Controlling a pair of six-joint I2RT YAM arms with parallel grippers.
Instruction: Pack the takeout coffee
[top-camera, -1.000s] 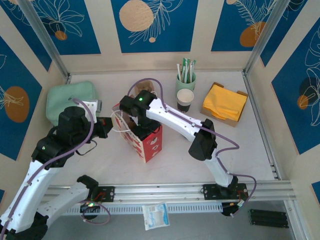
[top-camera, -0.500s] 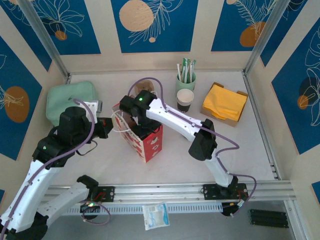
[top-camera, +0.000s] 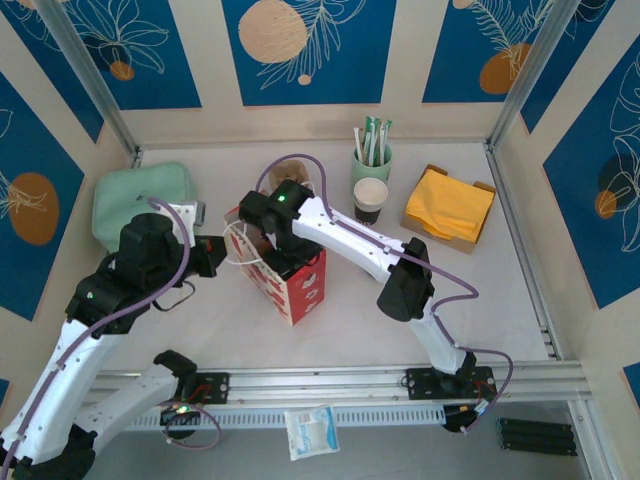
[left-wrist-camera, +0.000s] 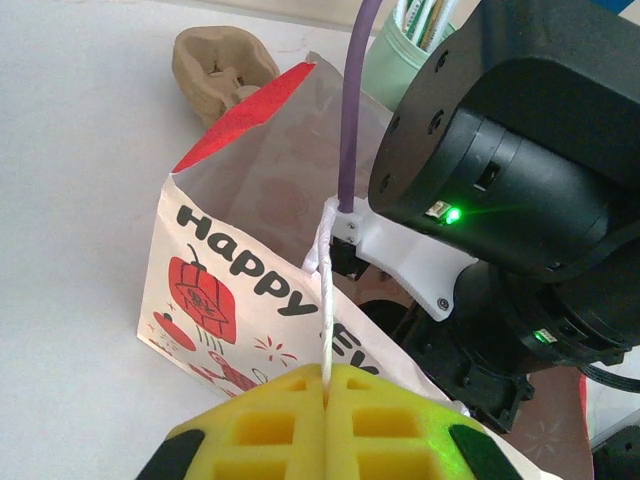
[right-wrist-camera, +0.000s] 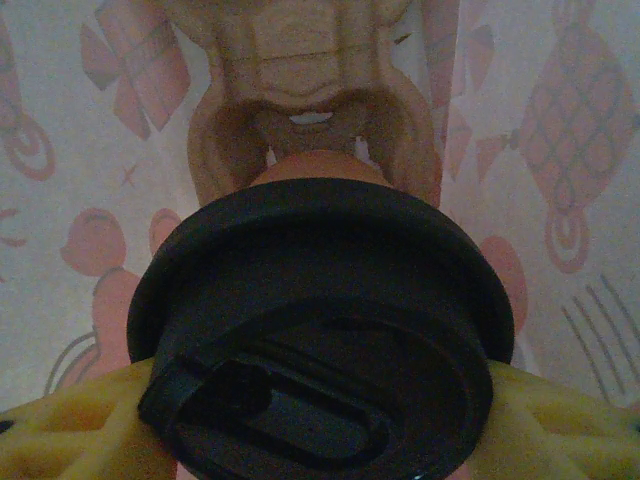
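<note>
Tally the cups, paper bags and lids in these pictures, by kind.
cups: 2, the takeout coffee and the green cup of sticks
paper bag: 1
black lid: 1
Total: 4

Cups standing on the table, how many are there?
2: the green cup of sticks at the back, and the takeout coffee cup in front of it. The bag may hide more.

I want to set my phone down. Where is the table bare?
Widest bare table lies front right, bordered by the right arm, the napkin box and the side wall. A strip runs between the red bag and the front rail. Crowded: around the bag, where both arms meet, and the back, with the stick cup and takeout coffee.
</note>
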